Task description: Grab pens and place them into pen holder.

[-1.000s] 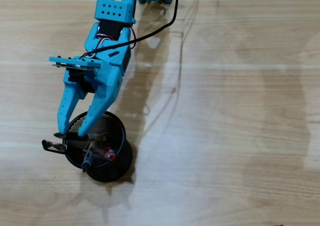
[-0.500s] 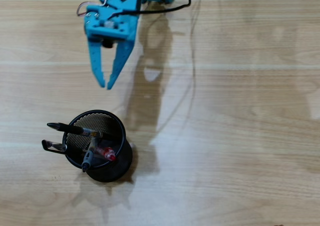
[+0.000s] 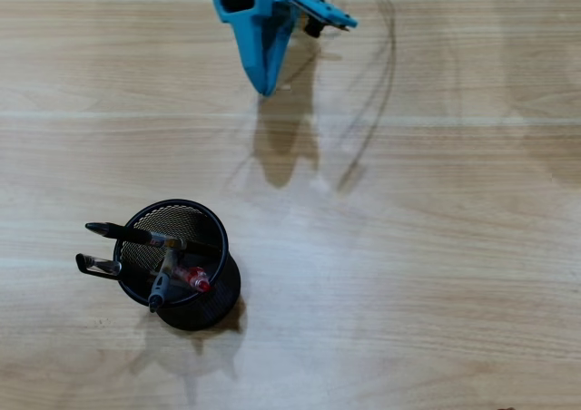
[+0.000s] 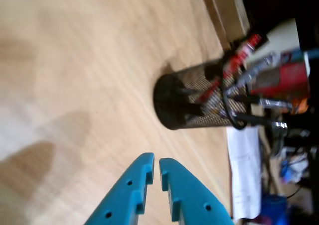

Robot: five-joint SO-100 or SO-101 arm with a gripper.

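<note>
I see all 4 pens [image 3: 163,260] standing in the pen holder [image 3: 218,287], which sits on the counter [image 3: 436,247] toward its near-left corner in the overhead view. No pen lies loose on the wood, so I judge the task finished or very nearly so.

The gripper [image 3: 265,91] is up by the far edge of the counter, well apart from the holder. Its jaws are nearly together, only a thin slit between the tips in the wrist view, and they carry nothing.

On handling: these pens look light, stiff and smooth-barrelled, so I expect them to slip or roll if pinched near an end. I would take one across the middle of the barrel, or on the grey rubber sleeve where there is one, since that should bite better. The holder is mesh with a solid rim, rigid but probably light enough to tip if a pen levers against the rim.

On pointing: none stands straight. In the overhead view the black pen [image 3: 123,233] lies nearly flat across the rim, its long axis running left to right, free end out toward the left edge. A dark clip end [image 3: 95,265] also sticks out left. The red and clear pen [image 3: 191,278] and the one beside it lean toward the near edge. In the wrist view they fan out of the holder's mouth.
</note>
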